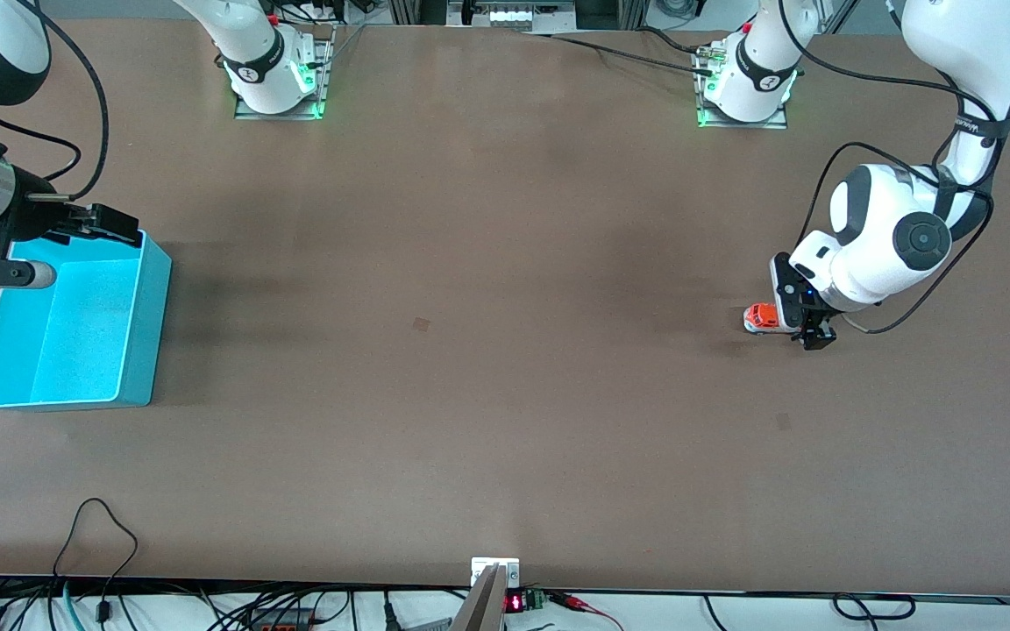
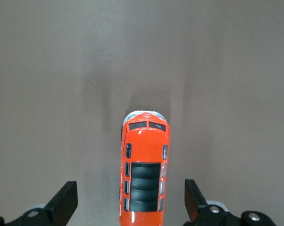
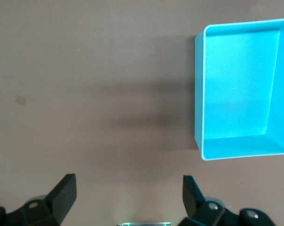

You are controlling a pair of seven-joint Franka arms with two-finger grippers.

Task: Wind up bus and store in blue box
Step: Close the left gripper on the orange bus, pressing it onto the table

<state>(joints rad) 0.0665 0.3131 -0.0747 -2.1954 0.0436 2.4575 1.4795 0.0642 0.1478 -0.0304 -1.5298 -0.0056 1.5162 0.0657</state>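
The small orange bus (image 1: 762, 317) stands on the table toward the left arm's end. My left gripper (image 1: 793, 315) is down at it and open, one finger on each side of the rear half. In the left wrist view the bus (image 2: 144, 174) lies lengthwise between the fingers (image 2: 66, 200), with a gap on both sides. The blue box (image 1: 141, 333) sits open and empty at the right arm's end. My right gripper (image 1: 109, 223) hangs open above the box's rim farthest from the front camera. In the right wrist view the blue box (image 3: 198, 94) lies off to one side of the right gripper (image 3: 128, 193).
Both arm bases (image 1: 277, 83) stand along the table edge farthest from the front camera. Cables (image 1: 102, 543) trail over the nearest edge. A small tape mark (image 1: 421, 323) sits mid-table.
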